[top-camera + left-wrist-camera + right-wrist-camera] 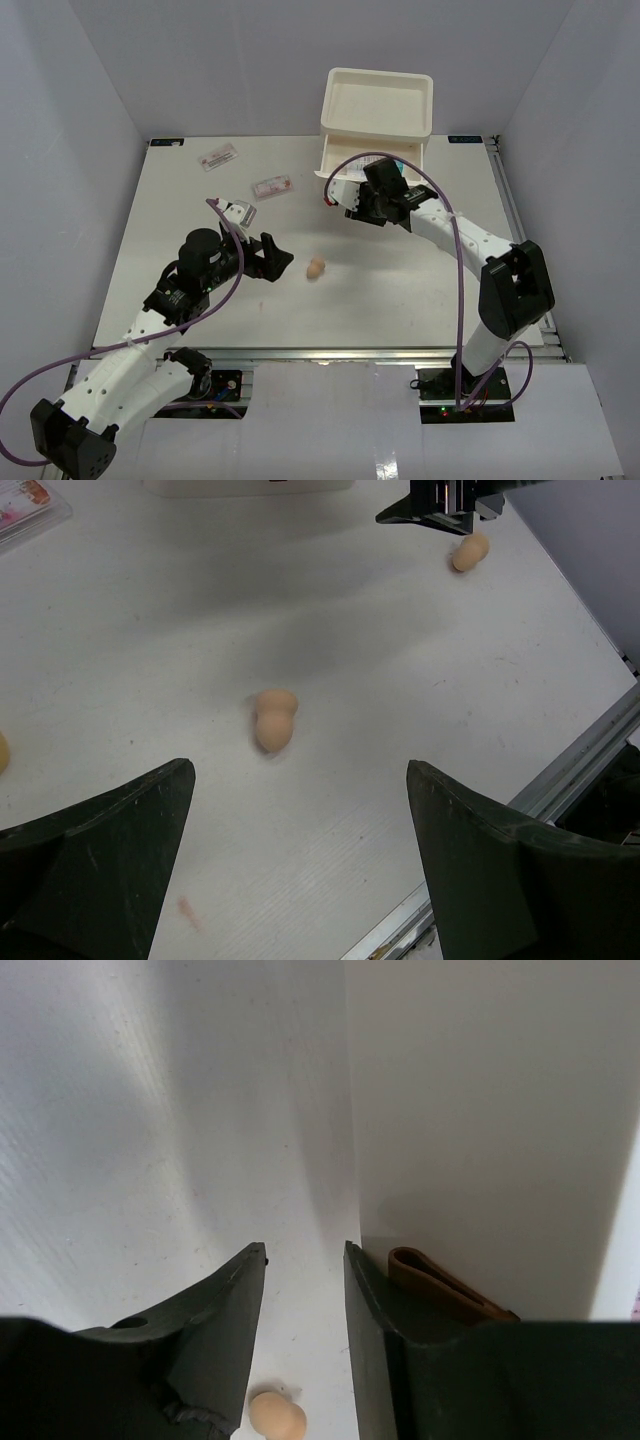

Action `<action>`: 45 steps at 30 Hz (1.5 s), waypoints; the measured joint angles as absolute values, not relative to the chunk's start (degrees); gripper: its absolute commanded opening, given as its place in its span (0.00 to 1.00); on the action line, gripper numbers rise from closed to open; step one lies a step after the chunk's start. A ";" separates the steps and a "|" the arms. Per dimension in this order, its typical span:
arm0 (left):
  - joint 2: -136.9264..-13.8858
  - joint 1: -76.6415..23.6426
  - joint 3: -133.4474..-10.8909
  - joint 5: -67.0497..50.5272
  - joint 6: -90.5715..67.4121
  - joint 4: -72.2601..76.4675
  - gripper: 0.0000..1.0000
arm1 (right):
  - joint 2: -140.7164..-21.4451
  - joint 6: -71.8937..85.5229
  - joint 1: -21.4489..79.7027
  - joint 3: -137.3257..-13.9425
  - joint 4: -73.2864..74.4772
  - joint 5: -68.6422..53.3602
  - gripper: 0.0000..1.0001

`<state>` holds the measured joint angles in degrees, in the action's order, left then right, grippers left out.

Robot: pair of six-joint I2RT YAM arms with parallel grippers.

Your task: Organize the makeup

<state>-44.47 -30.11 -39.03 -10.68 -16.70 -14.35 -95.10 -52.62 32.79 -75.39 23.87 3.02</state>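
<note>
Pale grey walls are boxing in the white tabletop (400, 300) you are working over, with a white plastic three-drawer box (378, 110) standing at its far edge. Your left gripper (283, 262) is hanging well above the table with its jaws spread wide, aimed at a peach egg-shaped sponge (316, 268) lying near the table's middle. In the left wrist view that sponge is sitting ahead of the two dark fingers (100, 850), centred in the gap and untouched. I judge you are keeping the spread wide to leave room for closing around its rounded body.

Your right gripper (347, 199) is hovering at the box's front, its jaws only narrowly parted and gripping nothing. A brown loop handle (440, 1285) is showing just beside its right finger, so you have probably just pulled the drawer open to give the makeup somewhere to go. A second peach sponge (328, 197) is lying on the table just beside that gripper.

One flat clear pink-red packet (218, 157) and a second packet (271, 187) are lying farther left, well apart from both grippers and not yet sorted.
</note>
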 measured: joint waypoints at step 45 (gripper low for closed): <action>-45.96 -28.49 -38.83 -12.50 -17.09 -13.88 0.98 | -98.85 -65.49 20.67 -81.71 26.24 -6.93 0.59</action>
<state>-45.96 -28.49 -38.83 -12.50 -17.09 -13.88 -98.85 -65.49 20.67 -81.71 26.24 -6.93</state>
